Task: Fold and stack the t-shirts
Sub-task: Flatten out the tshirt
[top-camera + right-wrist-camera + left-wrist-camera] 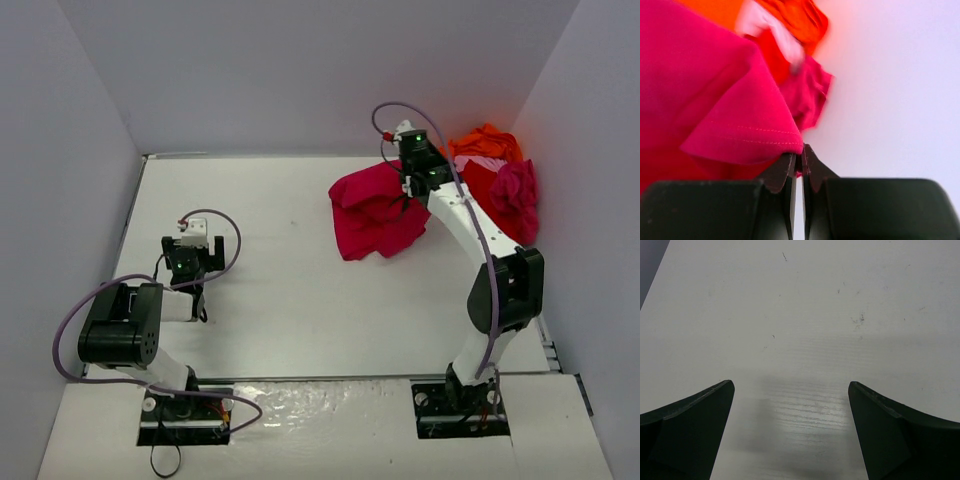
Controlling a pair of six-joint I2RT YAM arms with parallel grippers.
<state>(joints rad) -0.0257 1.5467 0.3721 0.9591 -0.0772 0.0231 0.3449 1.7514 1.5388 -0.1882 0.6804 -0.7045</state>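
The right gripper (799, 159) has its two dark fingers pressed together, and a thin sliver of pink-red cloth shows in the seam between them. They are pinching the stitched hem of the crimson shirt (715, 100). From that pinch the fabric spreads to the left in broad, loose folds, the hem line running just above the fingertips.

Seen from above, the crimson shirt lies crumpled on the white table (280, 300), bunched rather than flat. The right arm reaches over its right-hand edge.

Just to the right of the crimson shirt, toward the far corner, the other t-shirts are heaped together. A red shirt (480, 180) is nearest. A magenta shirt (515, 195) lies beyond it against the right wall, and an orange shirt (487, 140) sits at the back of the heap. A strip of pale pink shirt (478, 160) shows between the orange and the red. All are rumpled and none is folded.

Well to the left of the crimson shirt, across a stretch of bare table, the left gripper (791, 387) hangs over the surface. Its fingers are spread wide and there is nothing between them
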